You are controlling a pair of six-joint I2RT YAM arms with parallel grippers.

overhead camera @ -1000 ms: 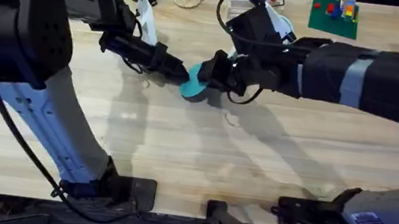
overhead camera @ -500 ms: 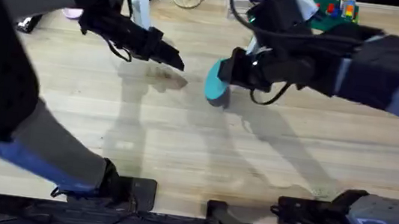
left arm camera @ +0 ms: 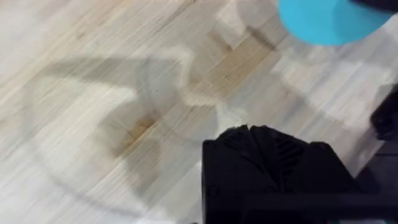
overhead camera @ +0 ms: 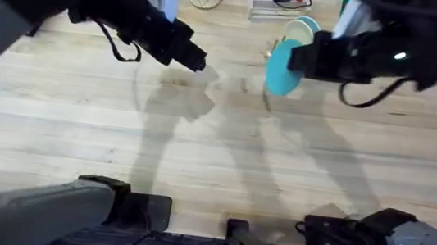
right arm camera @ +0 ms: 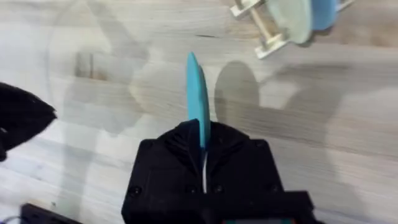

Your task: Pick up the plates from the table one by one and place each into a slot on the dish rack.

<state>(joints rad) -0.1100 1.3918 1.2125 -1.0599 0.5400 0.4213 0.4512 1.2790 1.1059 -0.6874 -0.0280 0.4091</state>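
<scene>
1. The right gripper [overhead camera: 296, 59] is clamped on the teal-blue plate [overhead camera: 281, 62], and the plate is held up off the table [overhead camera: 215, 155].
2. In the right wrist view, the teal-blue plate [right arm camera: 196, 99] is seen edge-on, standing straight up between the two black fingers [right arm camera: 168, 149].
3. The plate is pinched by its near edge, and most of it sticks out past the fingertips.
4. Beyond the held plate, farther from the right gripper [right arm camera: 202, 146], the dish rack [right arm camera: 264, 28] can be seen with its thin wooden pegs.
5. A pale plate [right arm camera: 292, 18] is already stood in the rack, though its exact colour is hard to tell.
6. In the overhead view, that pale plate [overhead camera: 305, 27] is just behind the held one.
7. The left gripper [overhead camera: 197, 58] is held above the table, well apart from the right gripper, and nothing is held in it.
8. In the left wrist view, the fingers [left arm camera: 249, 140] of the left gripper [left arm camera: 258, 134] are pressed together.
9. The teal-blue plate [left arm camera: 329, 22] is seen ahead of the left gripper, past its fingertips.
</scene>
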